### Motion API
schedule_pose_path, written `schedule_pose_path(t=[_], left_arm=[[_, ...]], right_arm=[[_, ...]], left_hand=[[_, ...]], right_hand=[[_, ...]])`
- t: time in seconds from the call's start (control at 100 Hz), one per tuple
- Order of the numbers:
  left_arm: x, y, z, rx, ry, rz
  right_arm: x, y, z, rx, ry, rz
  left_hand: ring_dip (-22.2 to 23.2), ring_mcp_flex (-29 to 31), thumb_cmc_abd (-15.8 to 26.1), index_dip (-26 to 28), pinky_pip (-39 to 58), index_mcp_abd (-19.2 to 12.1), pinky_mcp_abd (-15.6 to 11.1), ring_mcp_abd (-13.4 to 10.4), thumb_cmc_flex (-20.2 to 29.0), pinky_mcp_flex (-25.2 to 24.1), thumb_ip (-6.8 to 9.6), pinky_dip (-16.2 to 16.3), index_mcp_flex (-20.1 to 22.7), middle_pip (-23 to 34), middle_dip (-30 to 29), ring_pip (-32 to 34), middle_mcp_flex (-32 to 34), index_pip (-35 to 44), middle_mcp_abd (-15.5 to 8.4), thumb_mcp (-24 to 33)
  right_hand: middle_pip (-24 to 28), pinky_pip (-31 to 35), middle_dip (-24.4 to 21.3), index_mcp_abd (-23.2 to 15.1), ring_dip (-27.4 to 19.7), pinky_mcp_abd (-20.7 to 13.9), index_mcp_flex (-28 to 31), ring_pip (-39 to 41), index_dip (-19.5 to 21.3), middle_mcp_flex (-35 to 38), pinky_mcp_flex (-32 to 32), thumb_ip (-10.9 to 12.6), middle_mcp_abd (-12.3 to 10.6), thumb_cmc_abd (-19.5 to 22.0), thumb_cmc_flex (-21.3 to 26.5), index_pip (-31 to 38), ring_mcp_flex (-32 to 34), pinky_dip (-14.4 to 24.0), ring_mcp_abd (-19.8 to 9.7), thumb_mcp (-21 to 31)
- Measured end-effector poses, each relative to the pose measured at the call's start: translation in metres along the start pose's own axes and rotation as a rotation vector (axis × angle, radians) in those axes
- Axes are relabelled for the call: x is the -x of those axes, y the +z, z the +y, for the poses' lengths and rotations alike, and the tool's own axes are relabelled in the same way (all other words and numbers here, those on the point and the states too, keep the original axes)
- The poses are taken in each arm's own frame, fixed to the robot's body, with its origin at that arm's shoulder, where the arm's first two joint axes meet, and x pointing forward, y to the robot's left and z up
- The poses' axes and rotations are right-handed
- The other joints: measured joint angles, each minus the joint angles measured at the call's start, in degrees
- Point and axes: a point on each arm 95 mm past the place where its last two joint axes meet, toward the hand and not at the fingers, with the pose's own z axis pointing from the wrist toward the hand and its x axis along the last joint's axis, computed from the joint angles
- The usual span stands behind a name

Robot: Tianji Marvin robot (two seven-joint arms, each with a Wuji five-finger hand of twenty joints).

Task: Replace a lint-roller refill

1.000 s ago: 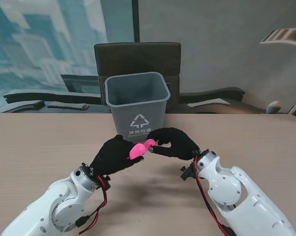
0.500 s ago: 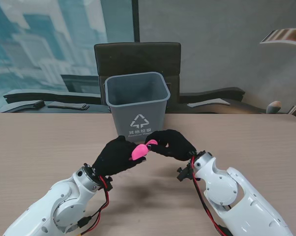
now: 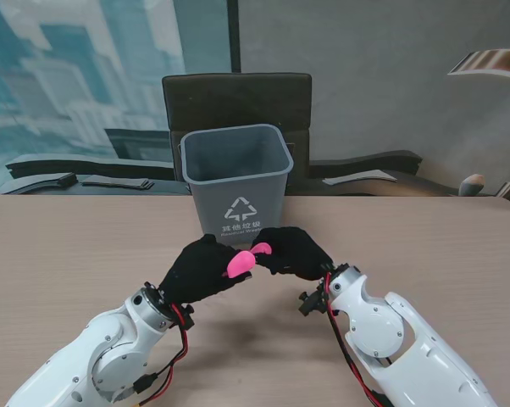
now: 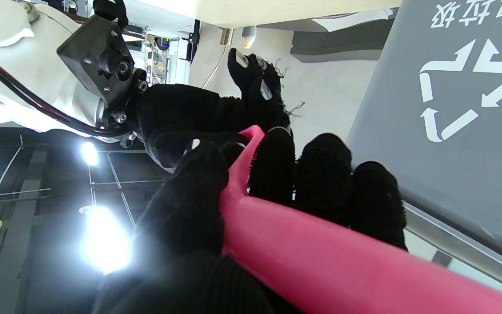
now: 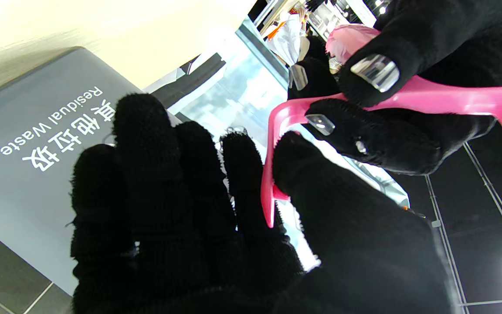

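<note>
Stand view. Left hand, black-gloved: fingers closed round the pink lint-roller handle, held above the table just in front of the grey waste bin. Right hand: meets the handle's far tip, fingers curled at it. No roll, old or new, can be made out on the handle or on the table.

Left wrist view. Handle runs across the palm; fingers and thumb wrap it firmly. Its thin curved end reaches toward the right hand. Bin wall close beside.

Right wrist view. Curved pink end lies at the right thumb; the other fingers are spread and hold nothing. Whether the thumb truly pinches the tip, cannot tell. Left fingertips clamp the handle.

Progress, as judged: handle appears bare, so the old roll is probably off; fitting a new refill remains, and no refill is in sight.
</note>
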Motion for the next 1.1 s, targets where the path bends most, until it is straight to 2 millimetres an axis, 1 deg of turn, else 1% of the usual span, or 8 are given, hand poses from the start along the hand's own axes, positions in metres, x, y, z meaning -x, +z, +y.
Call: schedule_pose_path(t=[0.15,0.33,0.37,0.47,0.57,0.61,0.71,1.1], left_arm=[[-0.0004,-0.0002,0.0003,0.000,0.001,0.000],[-0.0003,-0.0003,0.0008,0.000,0.001,-0.006],[0.0000,-0.0005,0.0011,0.001,0.002,-0.012],[0.0004,-0.0018,0.0019,0.003,0.006,-0.027],[0.0002,-0.0034,0.0028,0.007,0.011,-0.037],[0.0002,-0.0038,0.0028,0.008,0.015,-0.039],[0.0016,-0.0041,0.0011,0.007,0.029,-0.051],[0.0080,-0.0097,-0.0021,0.003,0.071,-0.089]], right_arm=[[-0.0006,0.0002,-0.0003,0.006,0.002,0.006],[-0.0016,0.0004,-0.0006,0.023,0.007,0.011],[-0.0018,0.0002,-0.0008,0.028,0.013,0.010],[-0.0023,-0.0006,-0.0007,0.042,0.040,-0.002],[-0.0026,-0.0009,0.0006,0.048,0.048,-0.011],[-0.0022,-0.0011,0.0008,0.048,0.047,-0.013],[-0.0022,-0.0016,-0.0010,0.042,0.052,-0.013],[-0.0052,-0.0058,-0.0030,0.061,0.101,-0.051]], left_hand=[[0.00,0.00,0.00,0.01,0.00,-0.04,0.00,0.00,0.00,0.00,-0.03,0.00,0.01,0.01,0.00,0.01,0.00,0.04,0.00,-0.63],[-0.76,-1.04,-0.01,-0.49,-0.33,-0.43,-0.10,-0.02,-0.31,-1.62,-0.03,0.00,-0.06,-1.91,-1.20,-1.12,-1.91,-1.61,0.01,-0.66],[-0.83,-1.89,-0.12,-0.53,-1.40,-0.50,-0.64,-0.12,-2.43,-2.56,-0.03,0.00,-0.66,-3.21,-2.05,-2.63,-3.72,-4.68,0.05,1.09],[-0.88,-6.70,-1.15,-0.17,-4.57,-0.66,-1.34,-0.33,-13.31,-6.11,-0.03,0.00,-2.34,-6.68,-4.21,-6.53,-10.34,-11.14,0.82,13.27],[-1.42,-10.52,-2.41,-0.10,-7.41,-0.68,-1.39,-0.33,-17.79,-9.22,-0.02,0.00,-6.25,-9.80,-6.15,-10.02,-16.02,-15.51,2.05,17.03],[-1.43,-11.63,-4.16,-2.67,-8.52,3.38,-1.44,-0.33,-19.19,-10.18,0.01,-0.01,-11.38,-11.30,-6.57,-10.89,-17.56,-24.82,2.24,17.97],[-1.45,-13.57,-5.31,-5.26,-10.09,6.92,-1.43,-0.27,-19.98,-11.68,0.04,-0.02,-14.13,-12.48,-7.31,-12.41,-20.78,-31.93,3.59,18.54],[-2.12,-17.71,-8.85,-7.31,-12.82,10.79,-1.32,0.23,-24.75,-14.42,0.13,-0.02,-18.08,-15.03,-8.60,-15.61,-25.32,-38.88,5.79,22.41]], right_hand=[[1.36,1.71,2.75,0.82,1.19,0.61,1.98,2.75,-0.02,2.91,4.12,-4.06,-0.66,-1.87,0.42,0.58,3.85,0.24,-0.38,3.34],[2.14,2.71,8.05,1.25,4.88,1.31,2.79,7.77,1.09,3.63,6.03,-4.63,-0.71,-3.72,0.42,1.23,4.33,0.79,-0.45,6.14],[2.14,2.72,8.85,1.26,5.48,1.33,2.81,8.25,1.44,3.64,6.19,-4.64,-0.71,-3.85,0.42,1.25,4.33,0.80,-0.45,6.43],[2.14,2.75,9.69,1.35,6.18,1.40,2.81,8.77,1.54,3.64,6.25,-4.57,-0.68,-3.59,0.47,1.26,4.33,0.81,-0.45,9.49],[2.14,2.76,10.19,2.63,6.23,1.54,2.81,9.25,1.55,3.64,6.36,-3.89,-0.65,-3.47,1.46,1.26,4.33,0.81,-0.39,11.38],[2.14,2.76,10.25,2.61,6.26,1.77,2.82,9.29,1.55,4.15,6.71,-4.68,-0.55,-4.38,1.50,1.26,4.89,0.81,-0.34,11.81],[2.12,2.76,10.84,2.61,6.80,1.94,2.85,9.89,1.56,4.23,6.95,-5.51,-0.55,-4.87,1.50,1.26,4.90,0.83,-0.27,11.81],[2.08,2.77,11.63,2.60,7.74,1.98,3.41,10.77,1.57,4.27,7.52,-5.53,-0.49,-4.92,1.51,1.26,4.90,0.91,-0.26,11.81]])
